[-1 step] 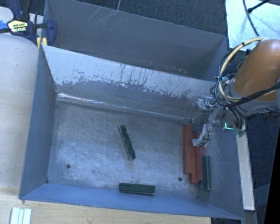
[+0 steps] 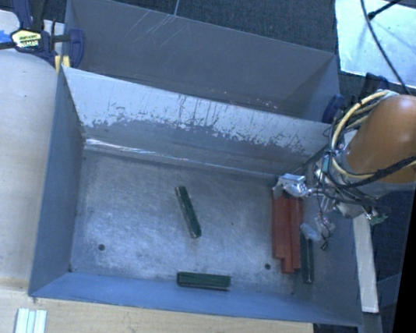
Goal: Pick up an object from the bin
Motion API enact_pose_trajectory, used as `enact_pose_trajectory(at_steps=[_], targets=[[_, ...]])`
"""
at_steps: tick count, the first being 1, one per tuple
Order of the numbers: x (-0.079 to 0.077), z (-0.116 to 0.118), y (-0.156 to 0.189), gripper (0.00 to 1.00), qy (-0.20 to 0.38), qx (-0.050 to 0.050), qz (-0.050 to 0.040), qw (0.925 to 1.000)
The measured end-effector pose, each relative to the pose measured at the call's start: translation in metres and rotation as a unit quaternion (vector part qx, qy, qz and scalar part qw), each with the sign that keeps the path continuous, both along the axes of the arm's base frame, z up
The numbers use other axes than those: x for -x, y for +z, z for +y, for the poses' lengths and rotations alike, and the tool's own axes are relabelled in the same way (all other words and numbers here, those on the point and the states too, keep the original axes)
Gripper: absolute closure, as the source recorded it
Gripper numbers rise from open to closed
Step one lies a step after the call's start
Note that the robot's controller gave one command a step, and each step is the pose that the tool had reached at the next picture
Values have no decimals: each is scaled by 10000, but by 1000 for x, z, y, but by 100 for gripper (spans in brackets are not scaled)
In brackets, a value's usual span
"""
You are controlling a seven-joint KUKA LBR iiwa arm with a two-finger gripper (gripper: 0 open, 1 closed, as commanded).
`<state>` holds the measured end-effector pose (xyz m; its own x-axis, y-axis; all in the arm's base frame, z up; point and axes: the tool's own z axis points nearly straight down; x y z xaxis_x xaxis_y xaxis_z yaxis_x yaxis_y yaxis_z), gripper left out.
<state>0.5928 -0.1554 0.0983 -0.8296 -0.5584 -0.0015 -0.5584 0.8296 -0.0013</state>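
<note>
Nearest to the gripper (image 2: 316, 229) lay a long reddish-brown block (image 2: 285, 232), flat-sided and straight, set lengthwise along the right side of the bin's floor with its far end under the robot's metal wrist parts. The gripper hung just to the right of that block, close to the right wall, and whether it was apart or together could not be told, since cables (image 2: 346, 129) and the rounded orange cover (image 2: 390, 137) on the wrist hid much of it. A slim dark piece (image 2: 307, 264) ran beside the block's near end; it was possibly part of the gripper rather than a loose thing. A faint groove along the block hinted at two strips side by side, though that was hard to make out.

Two dark green bars lay well apart from the block. One green bar (image 2: 188, 211), narrow, lay slantwise near the middle of the floor. The other green bar (image 2: 203, 280), stubbier, lay crosswise against the near wall.

The grey metal bin (image 2: 62, 177) had sloping walls, a speckled, scuffed floor and scratches streaking its far wall.
</note>
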Motion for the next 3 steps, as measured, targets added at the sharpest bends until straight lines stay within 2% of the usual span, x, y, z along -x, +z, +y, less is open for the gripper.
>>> enact_pose_trajectory(at_steps=[1,2,3], targets=[[1,37,-22,0,2779,-76,0,9606],[-13,39,-26,0,2914,-102,-20,9566],[-13,39,-26,0,2912,-100,-22,9566]])
